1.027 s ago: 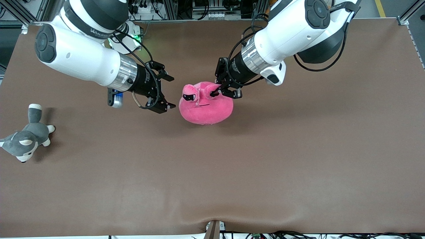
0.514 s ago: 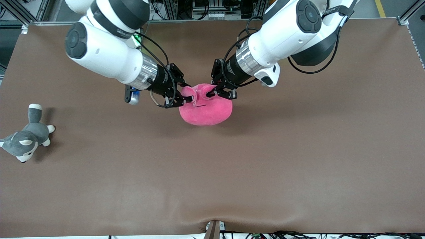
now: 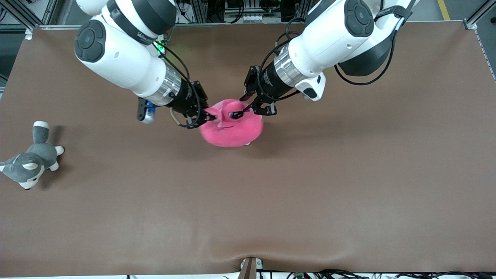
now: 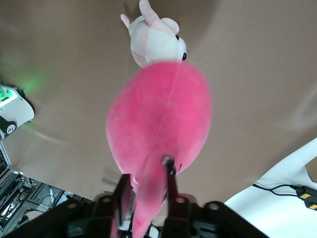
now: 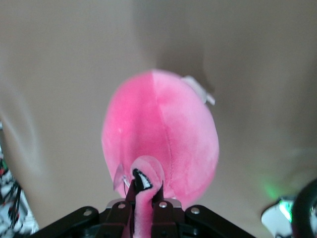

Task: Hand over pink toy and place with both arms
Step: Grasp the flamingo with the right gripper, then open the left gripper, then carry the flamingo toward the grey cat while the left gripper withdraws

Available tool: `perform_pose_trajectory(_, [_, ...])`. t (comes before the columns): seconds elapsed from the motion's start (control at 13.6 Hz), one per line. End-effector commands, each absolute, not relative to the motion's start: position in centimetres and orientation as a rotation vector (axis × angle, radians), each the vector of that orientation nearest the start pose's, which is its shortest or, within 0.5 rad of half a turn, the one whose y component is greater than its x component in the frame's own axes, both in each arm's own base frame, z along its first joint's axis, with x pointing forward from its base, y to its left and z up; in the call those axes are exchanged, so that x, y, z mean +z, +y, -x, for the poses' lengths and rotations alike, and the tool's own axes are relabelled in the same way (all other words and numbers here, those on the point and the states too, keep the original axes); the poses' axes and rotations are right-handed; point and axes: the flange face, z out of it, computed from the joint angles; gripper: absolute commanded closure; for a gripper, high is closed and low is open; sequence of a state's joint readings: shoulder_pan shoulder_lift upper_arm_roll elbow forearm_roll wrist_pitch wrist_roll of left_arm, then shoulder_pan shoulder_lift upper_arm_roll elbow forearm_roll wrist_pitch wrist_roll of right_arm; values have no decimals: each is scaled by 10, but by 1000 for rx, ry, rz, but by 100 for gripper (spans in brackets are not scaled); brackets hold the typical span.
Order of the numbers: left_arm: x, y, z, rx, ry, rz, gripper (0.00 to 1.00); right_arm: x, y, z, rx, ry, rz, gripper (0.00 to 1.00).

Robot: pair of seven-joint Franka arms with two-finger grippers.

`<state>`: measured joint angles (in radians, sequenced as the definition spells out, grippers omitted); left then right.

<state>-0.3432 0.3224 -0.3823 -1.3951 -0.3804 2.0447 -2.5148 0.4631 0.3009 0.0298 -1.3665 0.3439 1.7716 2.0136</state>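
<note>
My right tool [image 3: 204, 117] has just clamped one eye stalk of the pink toy [image 3: 231, 130] at frame centre. My left tool [image 3: 241, 112] is letting go of the other stalk, so I judge the handover half done.

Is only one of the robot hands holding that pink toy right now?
Yes: the left gripper is letting go, and the right gripper is pinched on a flap at the top of the pink toy.

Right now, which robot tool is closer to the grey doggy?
Right. The right tool pinches the pink toy on the side facing the grey husky plush; the left tool is opening at its side toward the left arm's end.
</note>
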Motion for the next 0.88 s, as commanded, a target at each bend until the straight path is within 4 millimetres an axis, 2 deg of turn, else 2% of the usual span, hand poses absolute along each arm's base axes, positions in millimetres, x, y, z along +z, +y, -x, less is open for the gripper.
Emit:
perform_pose_trajectory(0.0, [591,-432,-531,-701,2249,-1507,0,583,288,-585,413,2057,2077,100])
perform_pose_trajectory(0.07, [596,-424,-535,-684,2248,-1499,0,584,266,-590,427,2067,2094,100])
perform_pose_trajectory(0.29, [605,-382,-555,-526,2253,-1532,0,582,200,-607,460,2130,2070,100])
perform_pose_trajectory(0.44, [598,-358,-563,-399,2233,-1684,0,578,157,-619,453,2174,2023,100])
perform_pose_trajectory(0.59, [606,-340,-563,-251,2142,-1844,0,561,109,-630,484,2224,1989,100])
perform_pose_trajectory(0.73, [613,-313,-569,-108,2042,-1991,0,509,58,-644,554,2193,2049,100])
perform_pose_trajectory(0.81, [607,-304,-571,-98,1977,-2099,0,482,37,-649,598,2180,2076,100])
